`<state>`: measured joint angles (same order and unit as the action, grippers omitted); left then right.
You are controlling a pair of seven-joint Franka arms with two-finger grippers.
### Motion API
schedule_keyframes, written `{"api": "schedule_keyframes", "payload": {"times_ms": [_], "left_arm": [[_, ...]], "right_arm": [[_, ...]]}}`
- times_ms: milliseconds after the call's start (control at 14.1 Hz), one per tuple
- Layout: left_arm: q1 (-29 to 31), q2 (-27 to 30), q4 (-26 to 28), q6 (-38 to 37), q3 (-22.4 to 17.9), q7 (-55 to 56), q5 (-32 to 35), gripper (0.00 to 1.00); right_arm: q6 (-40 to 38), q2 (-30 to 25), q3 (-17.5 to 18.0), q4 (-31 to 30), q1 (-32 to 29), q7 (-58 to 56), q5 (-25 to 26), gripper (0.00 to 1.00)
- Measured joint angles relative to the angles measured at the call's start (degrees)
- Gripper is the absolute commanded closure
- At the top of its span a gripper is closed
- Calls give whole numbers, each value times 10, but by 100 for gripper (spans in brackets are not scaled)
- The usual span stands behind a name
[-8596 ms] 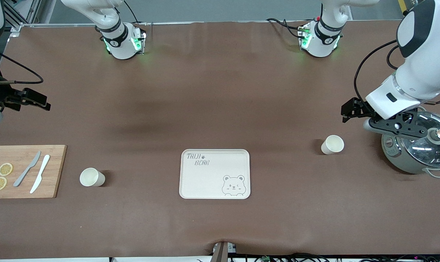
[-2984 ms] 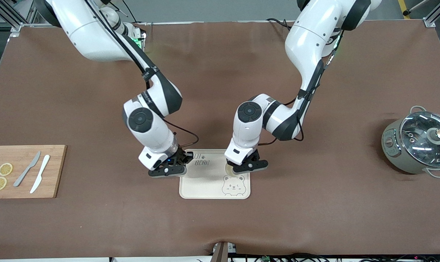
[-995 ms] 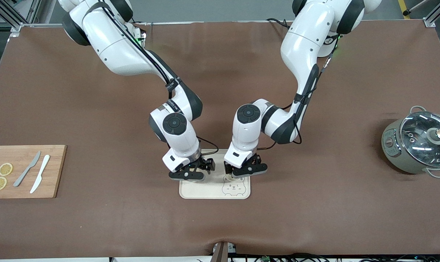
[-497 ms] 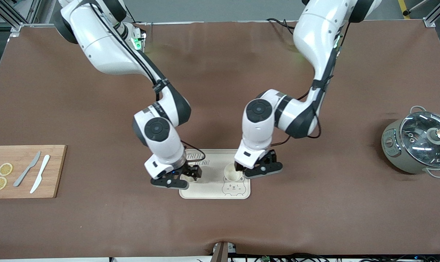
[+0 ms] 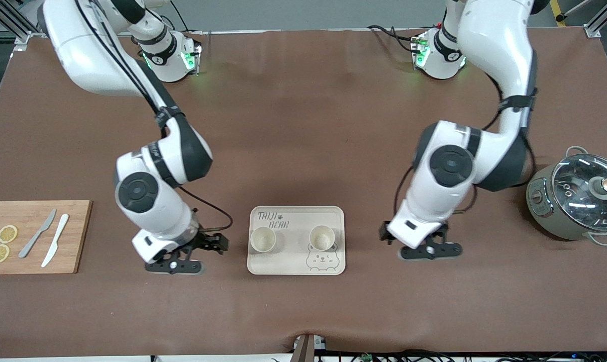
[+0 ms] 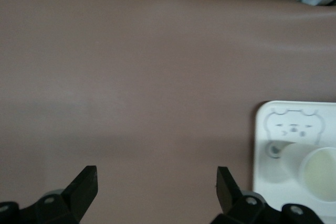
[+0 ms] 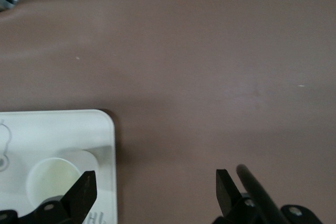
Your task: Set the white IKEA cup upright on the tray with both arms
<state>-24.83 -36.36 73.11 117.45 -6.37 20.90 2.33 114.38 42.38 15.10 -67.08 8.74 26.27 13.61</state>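
Two white cups stand upright on the cream tray (image 5: pixel 333 216). One cup (image 5: pixel 262 239) is under the "TAIJI BEAR" print and the other cup (image 5: pixel 321 237) is just above the bear face. My right gripper (image 5: pixel 174 265) is open and empty over bare table beside the tray, toward the right arm's end. My left gripper (image 5: pixel 429 250) is open and empty over bare table toward the left arm's end. The left wrist view shows its open gripper (image 6: pixel 156 184), the tray (image 6: pixel 261 145) and a cup (image 6: pixel 315 171). The right wrist view shows its open gripper (image 7: pixel 155 187), the tray (image 7: pixel 107 145) and a cup (image 7: pixel 52 179).
A wooden cutting board (image 5: pixel 72 236) with two lemon slices (image 5: pixel 7 234), a grey knife (image 5: pixel 37 234) and a white knife (image 5: pixel 55 246) lies at the right arm's end. A grey pot with a glass lid (image 5: pixel 580 196) stands at the left arm's end.
Both grippers have let go of the cups and drawn away from the tray, each toward its own arm's end. Both cups now stand free on the tray.
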Motion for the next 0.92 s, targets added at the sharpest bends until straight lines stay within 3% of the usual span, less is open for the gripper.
{"api": "schedule_keyframes", "payload": {"times_ms": [497,781,923], "left_arm": [[128,52,9,-83,0,-242,-37,0],[145,103,55,-92,0,-266,-37,0],[144,124,80,-92,1,-266,-37,0]], "right_arm": [[-80,-67,1,-21,-79,-106,-14,0],[-132,-105,-3,-30,-121,-167,-36,0],[-161,-126,-22,-31,-126,-189,-53,0]]}}
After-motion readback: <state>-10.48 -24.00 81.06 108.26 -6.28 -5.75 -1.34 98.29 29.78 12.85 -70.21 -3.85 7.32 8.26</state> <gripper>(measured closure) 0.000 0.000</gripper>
